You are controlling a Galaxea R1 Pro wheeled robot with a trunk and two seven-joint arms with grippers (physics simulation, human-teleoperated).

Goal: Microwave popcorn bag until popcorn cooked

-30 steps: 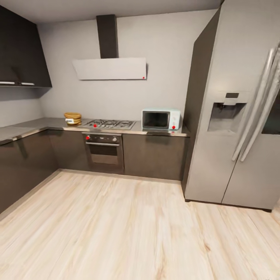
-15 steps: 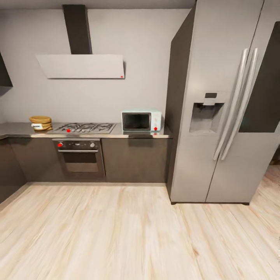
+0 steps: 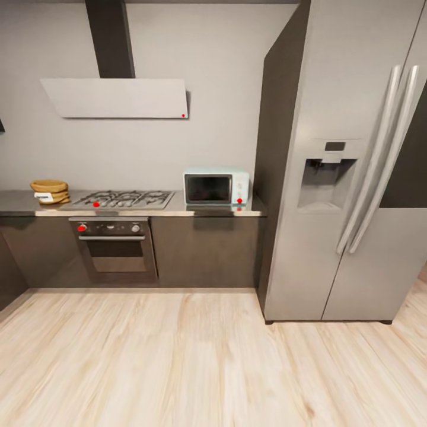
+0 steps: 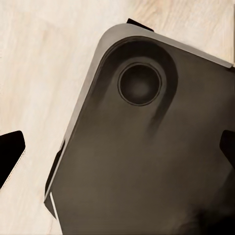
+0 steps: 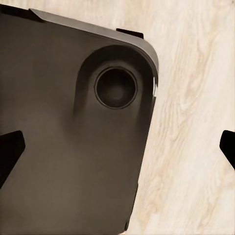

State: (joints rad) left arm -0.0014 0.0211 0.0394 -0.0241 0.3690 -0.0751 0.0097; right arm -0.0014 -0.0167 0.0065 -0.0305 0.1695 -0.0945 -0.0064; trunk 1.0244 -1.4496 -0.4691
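From the head camera I look across a wide stretch of pale wood floor (image 3: 178,362) toward a kitchen wall. The biggest thing is a tall steel fridge (image 3: 350,178) on the right, with two long handles and a dispenser recess, its dark side panel standing just beside the end of the countertop (image 3: 178,212). That grey worktop runs along the wall over dark cabinets (image 3: 204,252). Above it hangs a pale extractor hood (image 3: 115,98) under a dark chimney. A built-in oven (image 3: 114,248) sits below a gas hob (image 3: 121,198). The microwave (image 3: 216,186), mint-blue with its dark door closed, stands on the counter's right end, near the fridge. The popcorn bag (image 3: 50,192) rests on the counter's far left, beyond the hob, well apart from the microwave. In each wrist camera I see the robot's dark base (image 4: 147,156) over the floor, with black fingertips (image 4: 10,154) at the frame's edges; both left gripper (image 4: 117,154) and right gripper (image 5: 117,152) are spread wide, holding nothing.
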